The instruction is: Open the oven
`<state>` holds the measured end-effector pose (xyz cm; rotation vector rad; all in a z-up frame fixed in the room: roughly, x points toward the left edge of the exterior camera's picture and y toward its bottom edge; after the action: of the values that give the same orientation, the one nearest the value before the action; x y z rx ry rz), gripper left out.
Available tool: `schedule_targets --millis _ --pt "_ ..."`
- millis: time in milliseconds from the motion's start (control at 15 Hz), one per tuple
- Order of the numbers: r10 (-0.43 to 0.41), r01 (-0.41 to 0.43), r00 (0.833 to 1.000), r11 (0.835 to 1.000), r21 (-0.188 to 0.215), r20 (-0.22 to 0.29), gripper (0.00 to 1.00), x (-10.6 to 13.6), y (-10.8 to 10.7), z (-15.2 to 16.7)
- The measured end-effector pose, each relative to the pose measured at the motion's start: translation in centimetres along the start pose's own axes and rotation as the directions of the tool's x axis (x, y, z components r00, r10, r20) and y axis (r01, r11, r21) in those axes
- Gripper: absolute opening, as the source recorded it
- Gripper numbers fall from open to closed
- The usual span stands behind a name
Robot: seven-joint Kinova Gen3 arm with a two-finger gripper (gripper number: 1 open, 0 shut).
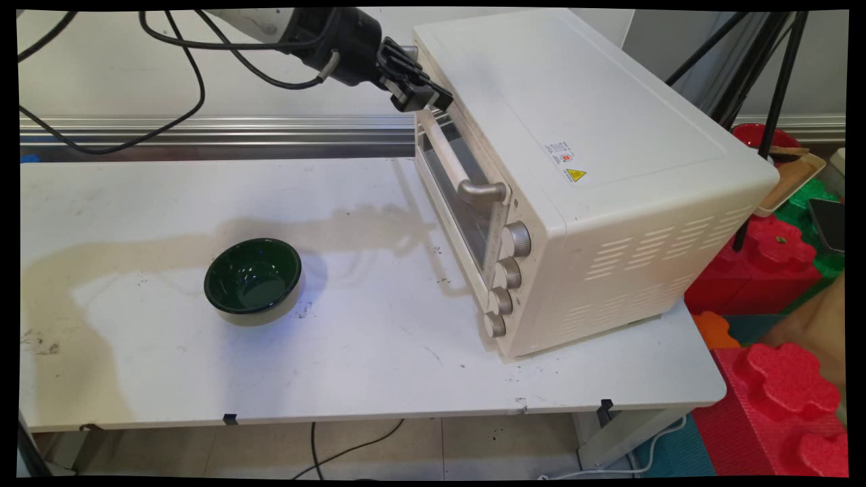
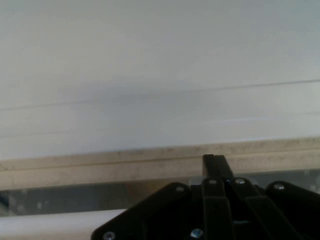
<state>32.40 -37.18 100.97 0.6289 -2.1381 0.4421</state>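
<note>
A cream toaster oven (image 1: 595, 169) stands on the right part of the white table (image 1: 338, 379), its glass door (image 1: 450, 182) facing left. The door carries a pale bar handle (image 1: 452, 166), with several silver knobs (image 1: 517, 239) beside it. My black gripper (image 1: 431, 100) is shut with nothing in it. Its tips rest at the door's top edge near the far upper corner, above the handle. In the hand view the shut gripper (image 2: 215, 161) points at the oven's cream top edge (image 2: 150, 162), with a strip of glass below. A dark green bowl (image 1: 253, 275) sits empty on the table, far left of the gripper.
Black cables (image 1: 196, 74) hang from the arm over the table's back left. A metal rail (image 1: 203, 128) runs along the wall. Red and green foam blocks (image 1: 778, 379) and black tripod legs (image 1: 771, 101) stand off the table's right side.
</note>
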Motion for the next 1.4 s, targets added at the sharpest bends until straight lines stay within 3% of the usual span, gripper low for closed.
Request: schedule_targets --millis 800,1400 --pt "-0.007 0.007 0.999 1.000 -0.002 0.048 0.00 -1.3 0.3 2.5" --pt "-0.005 0.005 0.996 1.000 -0.006 0.093 0.00 -3.8 0.4 0.6"
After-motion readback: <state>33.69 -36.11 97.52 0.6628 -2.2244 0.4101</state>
